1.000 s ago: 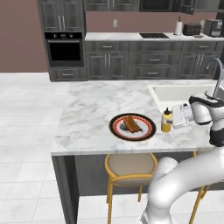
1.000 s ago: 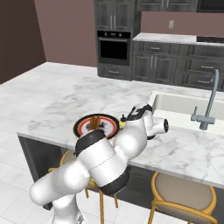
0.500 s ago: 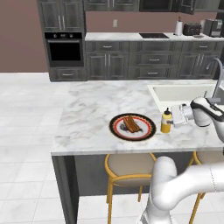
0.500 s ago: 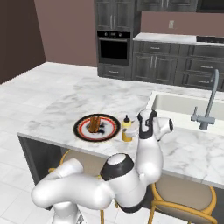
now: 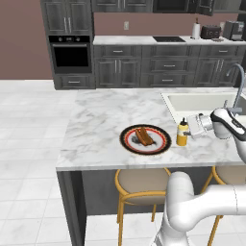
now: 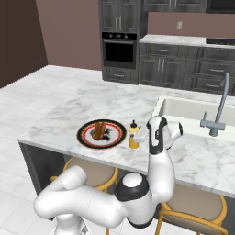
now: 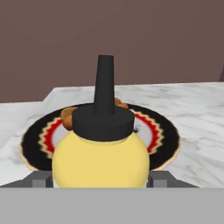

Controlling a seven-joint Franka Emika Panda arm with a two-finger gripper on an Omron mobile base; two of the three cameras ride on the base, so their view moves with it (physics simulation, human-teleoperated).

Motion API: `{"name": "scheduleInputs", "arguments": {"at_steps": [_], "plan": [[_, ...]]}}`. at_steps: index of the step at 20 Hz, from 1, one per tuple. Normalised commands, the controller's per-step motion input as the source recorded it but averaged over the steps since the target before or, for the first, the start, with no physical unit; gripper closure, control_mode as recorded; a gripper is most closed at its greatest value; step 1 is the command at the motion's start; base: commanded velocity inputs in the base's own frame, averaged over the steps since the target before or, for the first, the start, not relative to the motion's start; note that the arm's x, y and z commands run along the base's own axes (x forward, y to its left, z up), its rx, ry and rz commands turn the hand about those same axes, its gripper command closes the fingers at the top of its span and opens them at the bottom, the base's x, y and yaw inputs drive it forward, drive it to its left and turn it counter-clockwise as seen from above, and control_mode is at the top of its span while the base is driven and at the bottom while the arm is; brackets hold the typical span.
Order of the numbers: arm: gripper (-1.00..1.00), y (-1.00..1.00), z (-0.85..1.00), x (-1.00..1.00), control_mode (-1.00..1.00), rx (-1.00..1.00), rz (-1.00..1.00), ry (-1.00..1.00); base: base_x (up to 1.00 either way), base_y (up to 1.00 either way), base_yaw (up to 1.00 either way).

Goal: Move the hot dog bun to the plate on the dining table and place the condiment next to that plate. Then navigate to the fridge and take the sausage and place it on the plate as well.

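The yellow bottle (image 5: 181,134) is standing upright on the marble counter (image 5: 101,125), just beside the plate (image 5: 161,145) on its sink (image 5: 202,102) side. The bun (image 5: 143,136) is lying on that plate. The gripper (image 5: 191,128) is reaching in level at the bottle from the sink side; in the hand view its fingertips (image 7: 40,179) are sitting on either side of the bottle's body, so the jaws are parted around it, though whether they are touching it I cannot tell.

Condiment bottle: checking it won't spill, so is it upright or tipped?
Upright: the condiment bottle stands on the counter beside the plate, its black nozzle pointing straight up.
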Motion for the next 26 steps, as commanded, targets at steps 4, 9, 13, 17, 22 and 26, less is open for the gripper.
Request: {"name": "scheduleInputs", "arguments": {"at_steps": [4,9,13,17,22,26], "plan": [[-1.00,0.00,-0.27,0.00,-1.00,0.00,0.02,-0.02,0.00,0.00,0.00],[-1.00,0.00,-0.10,-0.03,-1.00,0.00,0.00,-0.01,0.00,0.00,0.00],[-1.00,0.00,0.00,-0.12,-1.00,0.00,0.00,0.00,0.00,0.00,0.00],[-1.00,-0.03,0.06,-0.18,-1.00,0.00,-0.01,0.00,0.00,0.00,0.00],[-1.00,-0.11,0.16,-0.19,-1.00,0.00,-0.04,0.00,0.00,0.00,0.00],[-1.00,-0.10,0.34,-0.32,-1.00,0.00,-0.08,-0.04,0.00,0.00,0.00]]}}
